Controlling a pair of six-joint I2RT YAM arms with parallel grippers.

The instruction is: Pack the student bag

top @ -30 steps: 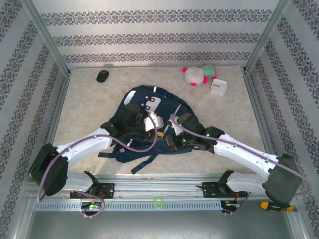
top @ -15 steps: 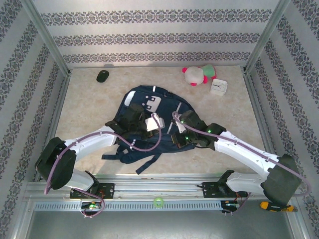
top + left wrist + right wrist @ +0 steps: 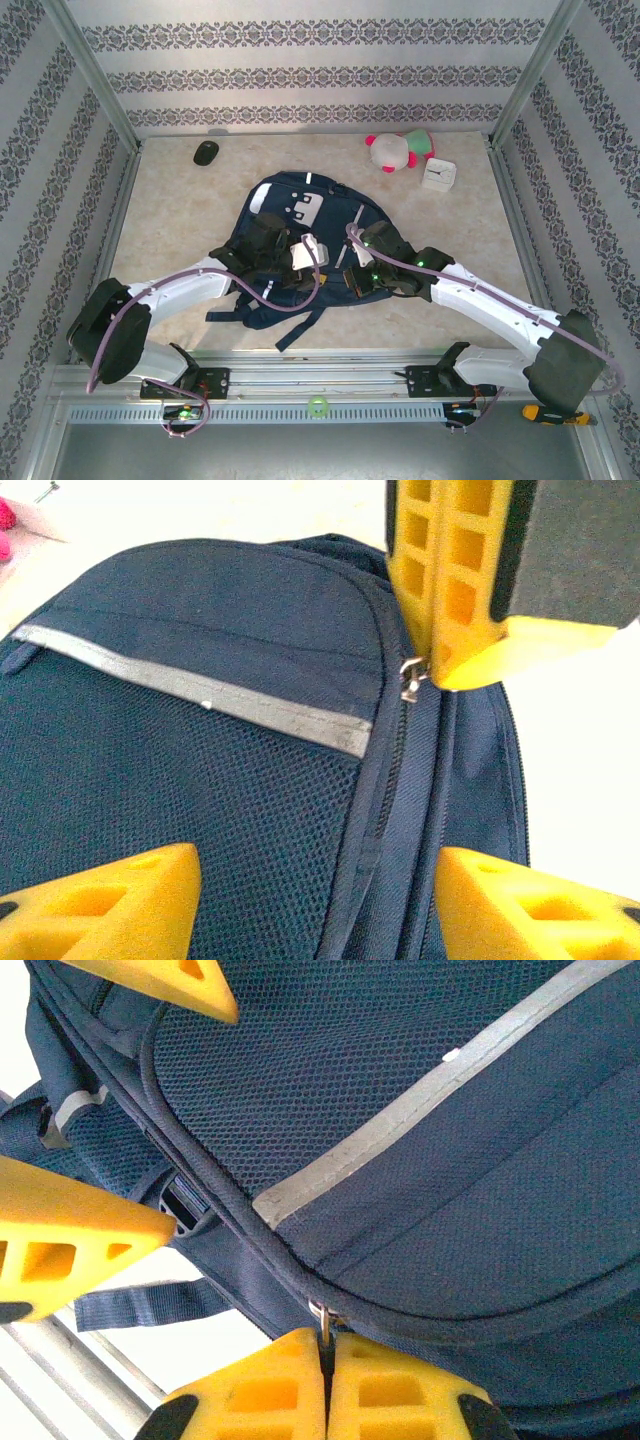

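The student bag [image 3: 290, 205] is a dark navy backpack with grey reflective stripes, lying flat in the middle of the table. My right gripper [image 3: 325, 1352] is shut on the metal zipper pull [image 3: 321, 1317] at the bag's edge; in the left wrist view its yellow fingers [image 3: 450, 590] pinch that pull [image 3: 410, 675]. My left gripper [image 3: 315, 885] is open and straddles the zipper seam [image 3: 385, 780] beside the mesh panel, with nothing between its fingers. From above, both grippers meet over the bag's near right side, the left [image 3: 322, 262] and the right [image 3: 348, 277].
At the back of the table lie a black mouse [image 3: 206, 152], a pink, white and green plush toy [image 3: 395, 150] and a small white clock [image 3: 438, 174]. Loose bag straps [image 3: 300, 325] trail toward the near rail. A screwdriver [image 3: 545, 413] lies at the near right.
The right arm has moved slightly to the right and the left one a little further in over the bag, and its lower part and straps have shifted. The left jaws shut briefly and now stand open.
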